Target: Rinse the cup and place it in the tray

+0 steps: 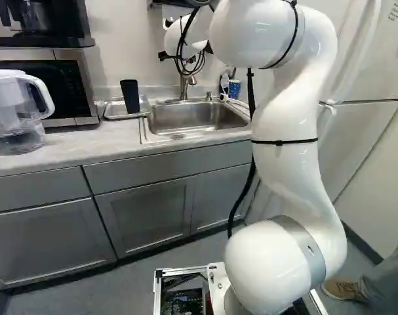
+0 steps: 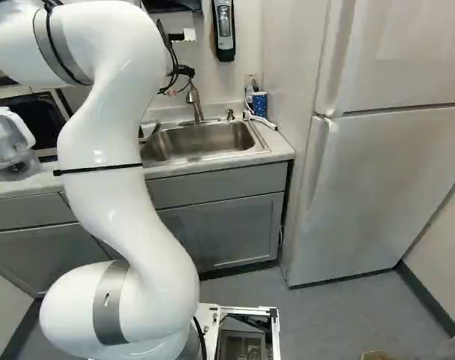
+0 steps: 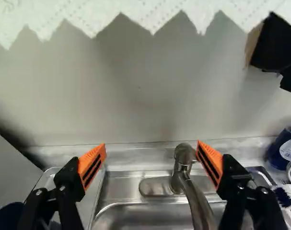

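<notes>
Specifically, in the left base view, my end effector (image 1: pixel 187 52) is seen partly, beyond the wrist and above the sink (image 1: pixel 197 119). The dark cup (image 1: pixel 130 97) stands in the metal tray (image 1: pixel 113 112), to the sink's left on the counter (image 1: pixel 74 152). A water pitcher (image 1: pixel 15 115) is set nearer, before the microwave (image 1: pixel 92 92); a blue patterned cup (image 1: pixel 234 89) stands behind the sink's right side.

In the right base view, my arm (image 2: pixel 107 176) hides the tray and dark cup; the faucet (image 2: pixel 196 103) rises behind the sink, and the refrigerator (image 2: pixel 377 187) stands at the right.

In the wrist view, my two fingers are wide apart, orange pads facing, with nothing gripped. The faucet is ahead, its top seen between the pads. A blue container with a white label (image 3: pixel 285 148) and a blue-and-white brush (image 3: pixel 285 195) lie beyond one finger.
</notes>
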You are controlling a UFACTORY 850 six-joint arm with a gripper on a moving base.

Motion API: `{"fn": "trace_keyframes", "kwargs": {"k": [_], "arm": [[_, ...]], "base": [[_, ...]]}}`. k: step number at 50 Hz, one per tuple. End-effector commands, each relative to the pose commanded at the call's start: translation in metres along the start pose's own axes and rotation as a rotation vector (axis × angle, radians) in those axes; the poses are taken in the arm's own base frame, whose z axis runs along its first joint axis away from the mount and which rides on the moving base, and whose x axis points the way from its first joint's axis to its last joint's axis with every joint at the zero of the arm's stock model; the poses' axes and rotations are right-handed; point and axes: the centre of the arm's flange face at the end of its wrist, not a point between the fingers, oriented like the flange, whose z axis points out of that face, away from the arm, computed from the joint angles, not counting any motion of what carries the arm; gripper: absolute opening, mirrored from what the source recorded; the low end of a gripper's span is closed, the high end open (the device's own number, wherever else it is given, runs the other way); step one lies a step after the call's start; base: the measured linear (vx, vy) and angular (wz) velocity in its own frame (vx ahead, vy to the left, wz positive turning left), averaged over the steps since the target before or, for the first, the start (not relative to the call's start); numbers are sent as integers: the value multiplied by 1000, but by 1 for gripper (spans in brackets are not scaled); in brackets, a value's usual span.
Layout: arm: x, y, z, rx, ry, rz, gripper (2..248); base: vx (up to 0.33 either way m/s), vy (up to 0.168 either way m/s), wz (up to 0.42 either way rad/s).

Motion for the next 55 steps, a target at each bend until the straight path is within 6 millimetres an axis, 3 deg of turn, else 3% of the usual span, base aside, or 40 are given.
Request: {"fn": "trace_keyframes", "kwargs": {"k": [36,55], "arm": [[-1,-1,-2,1,-4,0,247],[0,-24,-17,40,37,-9,247]], "base": [[0,0,0],[0,0,0]]}}
